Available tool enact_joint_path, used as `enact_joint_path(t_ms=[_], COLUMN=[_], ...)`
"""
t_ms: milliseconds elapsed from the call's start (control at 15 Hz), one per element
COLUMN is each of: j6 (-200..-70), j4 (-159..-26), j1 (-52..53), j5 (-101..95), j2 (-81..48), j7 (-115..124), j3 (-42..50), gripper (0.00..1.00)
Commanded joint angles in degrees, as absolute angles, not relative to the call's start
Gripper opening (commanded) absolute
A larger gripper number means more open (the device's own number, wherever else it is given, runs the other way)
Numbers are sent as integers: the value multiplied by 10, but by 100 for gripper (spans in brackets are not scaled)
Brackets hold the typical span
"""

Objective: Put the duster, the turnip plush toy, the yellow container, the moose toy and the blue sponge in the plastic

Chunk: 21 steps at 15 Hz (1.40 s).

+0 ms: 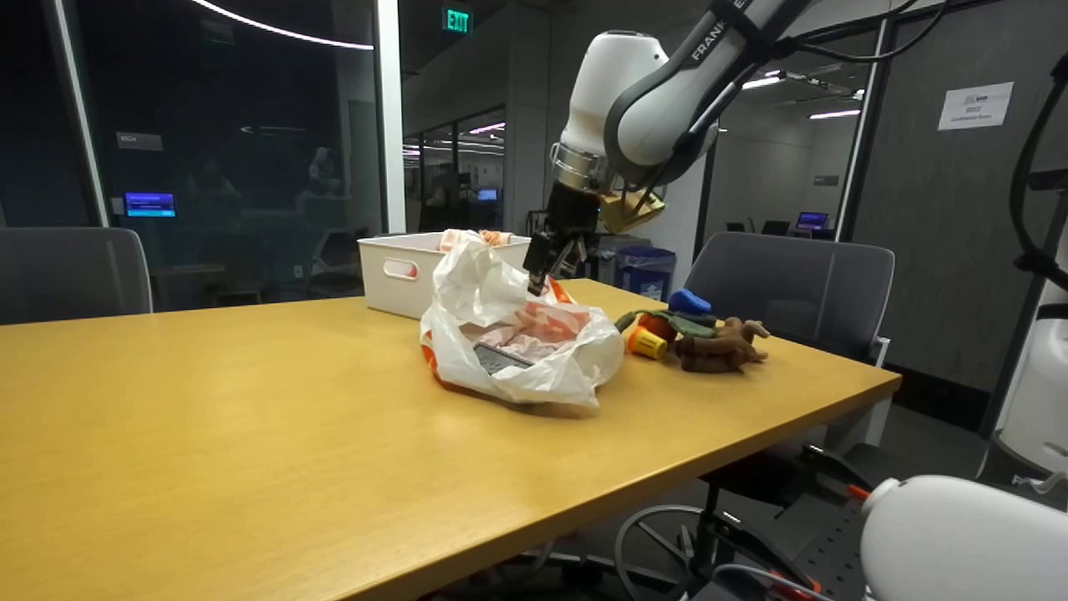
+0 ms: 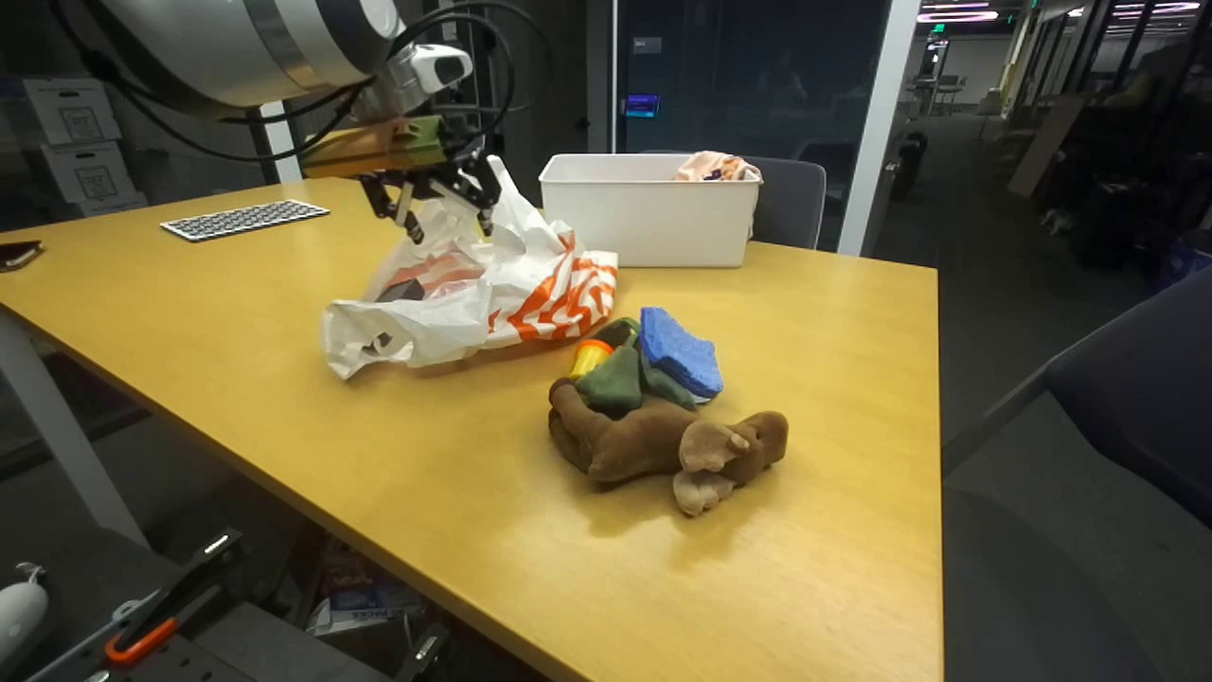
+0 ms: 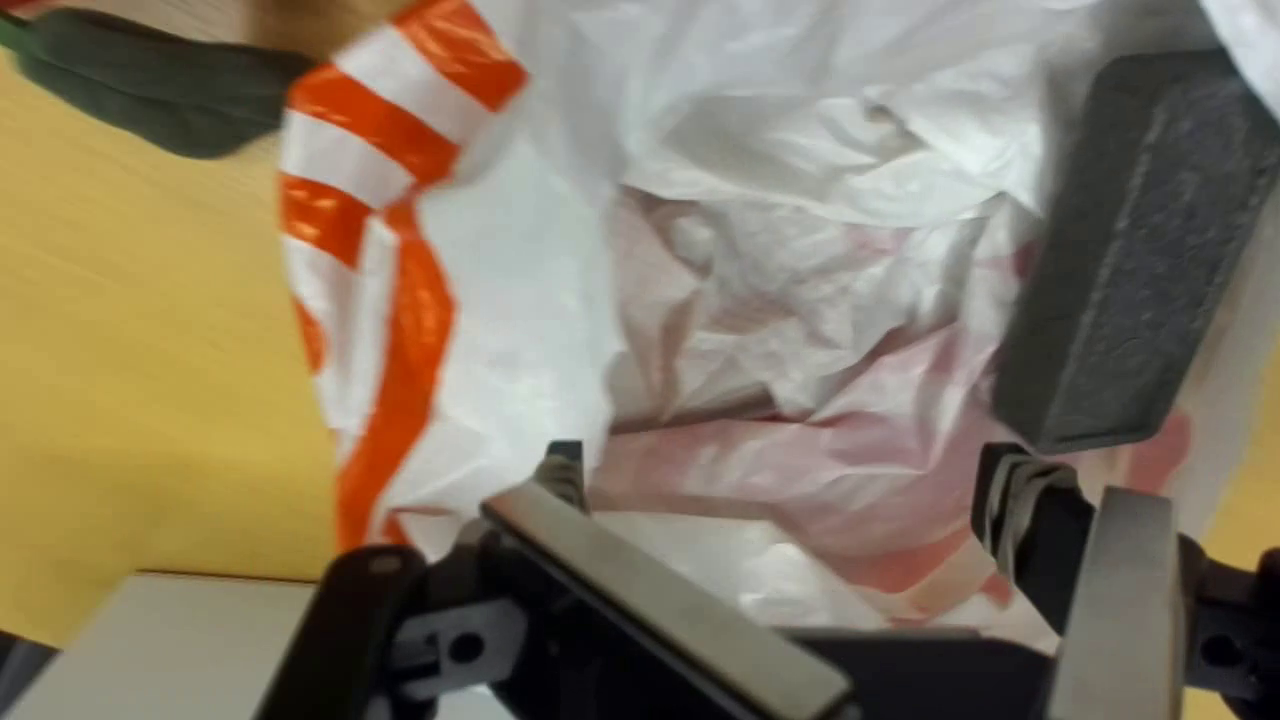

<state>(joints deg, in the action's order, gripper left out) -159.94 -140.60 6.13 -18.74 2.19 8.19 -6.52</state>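
My pincer spread wide, empty, over plastic bag; duster inside. I should rise clear, unsnagged, before reaching moose toy.

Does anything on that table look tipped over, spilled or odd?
Mildly: the sponge slants over the green leaves instead of lying flat, and the moose lies sprawled rather than standing. The bag is crumpled, though thin plastic often slumps so. I see no spill.

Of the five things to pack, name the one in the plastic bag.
The dark grey duster, lying within the bag; the yellow container, blue sponge, moose toy and turnip plush toy are outside it.
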Motion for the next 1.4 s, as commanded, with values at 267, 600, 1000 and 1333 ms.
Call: enact_joint_path(t_ms=[267,600,1000,1333], j6=[-1536,-1518,-1514,-1501], j4=[-1420,-1407,-1387,-1372], j1=[-43,-85,-58,-37], j5=[-221,-328,-428,-518], j2=[45,-6,-60,-78], j7=[181,343,453,518], j3=[-3,30,59,76], gripper=[100,100,100,69])
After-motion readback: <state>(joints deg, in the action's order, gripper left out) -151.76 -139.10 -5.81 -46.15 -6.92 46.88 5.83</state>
